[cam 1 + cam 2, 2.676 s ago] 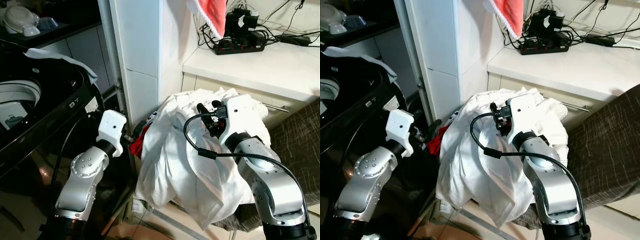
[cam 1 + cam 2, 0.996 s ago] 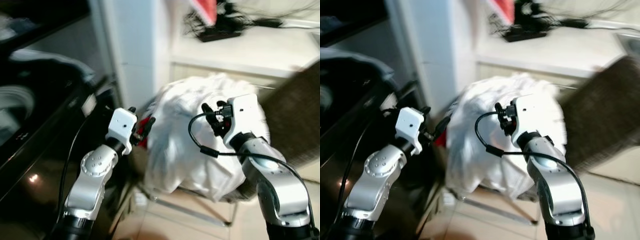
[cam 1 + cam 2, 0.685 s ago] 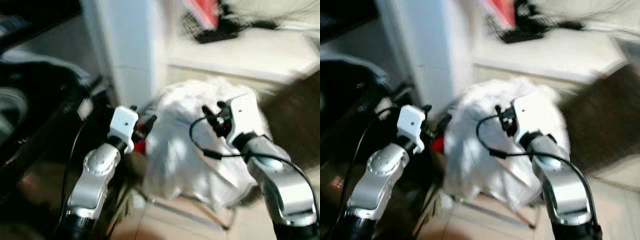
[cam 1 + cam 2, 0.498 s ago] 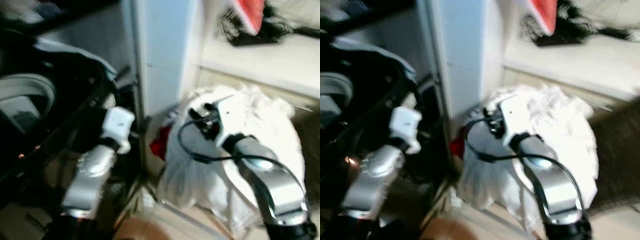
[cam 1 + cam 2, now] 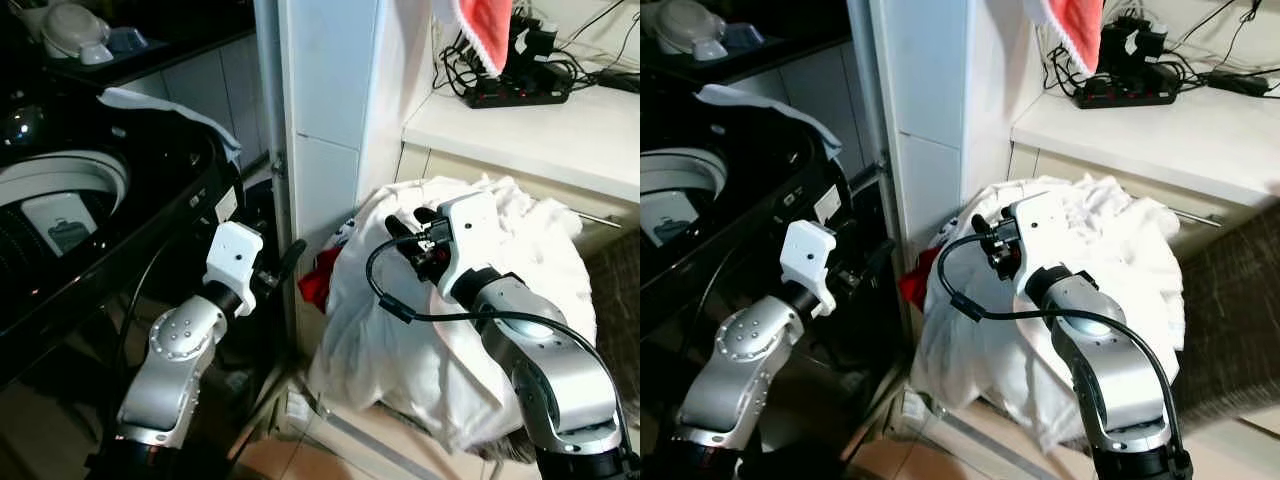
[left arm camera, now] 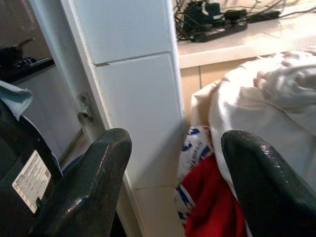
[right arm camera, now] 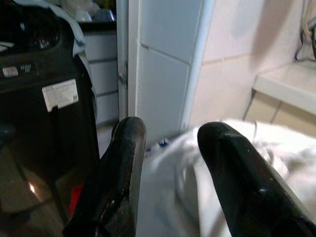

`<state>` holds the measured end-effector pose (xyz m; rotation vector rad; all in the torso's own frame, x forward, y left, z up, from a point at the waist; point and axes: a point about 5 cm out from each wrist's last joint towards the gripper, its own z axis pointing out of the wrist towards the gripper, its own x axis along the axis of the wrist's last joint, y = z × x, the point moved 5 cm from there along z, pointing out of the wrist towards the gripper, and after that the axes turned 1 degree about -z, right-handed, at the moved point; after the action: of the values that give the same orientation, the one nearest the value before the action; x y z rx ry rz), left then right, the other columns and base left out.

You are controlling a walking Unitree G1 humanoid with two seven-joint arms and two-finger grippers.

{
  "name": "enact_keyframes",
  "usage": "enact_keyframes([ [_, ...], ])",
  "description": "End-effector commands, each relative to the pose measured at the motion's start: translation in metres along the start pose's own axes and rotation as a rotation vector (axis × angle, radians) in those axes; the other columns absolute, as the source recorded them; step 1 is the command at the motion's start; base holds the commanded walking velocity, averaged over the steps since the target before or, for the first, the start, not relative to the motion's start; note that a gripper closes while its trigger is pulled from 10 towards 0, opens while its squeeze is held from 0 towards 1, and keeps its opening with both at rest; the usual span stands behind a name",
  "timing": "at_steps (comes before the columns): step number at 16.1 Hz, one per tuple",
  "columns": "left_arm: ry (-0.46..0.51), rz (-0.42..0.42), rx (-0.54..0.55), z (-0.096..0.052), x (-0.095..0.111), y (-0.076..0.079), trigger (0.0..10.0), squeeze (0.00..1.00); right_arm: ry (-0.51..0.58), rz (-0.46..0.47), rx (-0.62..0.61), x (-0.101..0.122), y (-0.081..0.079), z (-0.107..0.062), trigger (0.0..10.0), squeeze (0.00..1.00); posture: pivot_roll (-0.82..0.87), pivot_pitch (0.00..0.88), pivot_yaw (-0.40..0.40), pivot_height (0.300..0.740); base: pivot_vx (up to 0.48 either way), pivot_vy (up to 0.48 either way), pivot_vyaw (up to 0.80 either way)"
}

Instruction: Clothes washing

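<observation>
- Left gripper (image 5: 285, 262), fingers spread and empty, hangs beside the black washing machine (image 5: 110, 230).
- Right gripper (image 5: 405, 225), parted and empty, hovers over the white laundry heap (image 5: 440, 330).
- Left wrist view reveals a red garment (image 6: 212, 207) tucked against the white tiled pillar (image 6: 133, 89).

A white tiled pillar (image 5: 325, 110) rises through the middle of the frame. To its right runs a pale countertop (image 5: 540, 135) over cream cabinet fronts (image 5: 1110, 170), with a black power strip (image 5: 515, 95) and tangled cables at the upper right. Dark shelving (image 5: 150, 40) fills the upper left, holding white dishes (image 5: 75, 20). Beige floor tiles (image 5: 340, 455) show along the bottom edge, brightly lit.
</observation>
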<state>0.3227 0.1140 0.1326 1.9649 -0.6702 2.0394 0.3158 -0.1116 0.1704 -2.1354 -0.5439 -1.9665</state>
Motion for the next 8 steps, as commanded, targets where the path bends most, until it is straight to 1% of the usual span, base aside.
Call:
enact_keyframes([
  [1,0.006,0.015,-0.024,-0.001,0.004,0.002,10.0,0.0,0.002,-0.013,-0.027,0.005,0.006,-0.002,10.0,0.0,0.02,0.0,0.015,0.74,0.0,0.0,0.0],
  [2,0.022,0.008,-0.019,-0.002,0.009,0.0,10.0,0.0,-0.008,-0.021,-0.054,0.011,0.015,-0.001,10.0,0.04,0.02,0.0,0.017,0.74,0.0,0.0,0.0],
  [3,0.037,0.003,-0.027,-0.002,0.012,0.0,10.0,0.0,-0.013,-0.022,-0.058,0.011,0.017,-0.002,10.0,1.0,0.02,0.0,0.017,0.74,0.0,0.0,0.0],
  [4,0.05,0.03,-0.073,-0.005,0.016,0.004,10.0,0.0,-0.059,-0.026,-0.057,0.009,0.021,-0.003,10.0,1.0,0.02,0.0,0.015,0.74,0.0,0.0,0.0],
  [5,0.03,0.05,-0.129,-0.007,0.014,0.009,10.0,0.0,-0.142,-0.064,-0.049,0.006,0.029,-0.007,10.0,1.0,0.02,0.0,0.015,0.74,0.0,0.0,0.0],
  [6,0.028,0.046,-0.139,-0.008,0.015,0.009,10.0,0.0,-0.172,-0.082,-0.054,0.006,0.034,-0.01,10.0,1.0,0.02,0.0,0.013,0.74,0.0,0.0,0.0],
  [8,0.043,0.042,-0.13,-0.006,0.02,0.006,10.0,0.0,-0.18,-0.1,-0.046,0.014,0.042,-0.011,10.0,1.0,0.02,0.0,0.012,0.74,0.0,0.0,0.0],
])
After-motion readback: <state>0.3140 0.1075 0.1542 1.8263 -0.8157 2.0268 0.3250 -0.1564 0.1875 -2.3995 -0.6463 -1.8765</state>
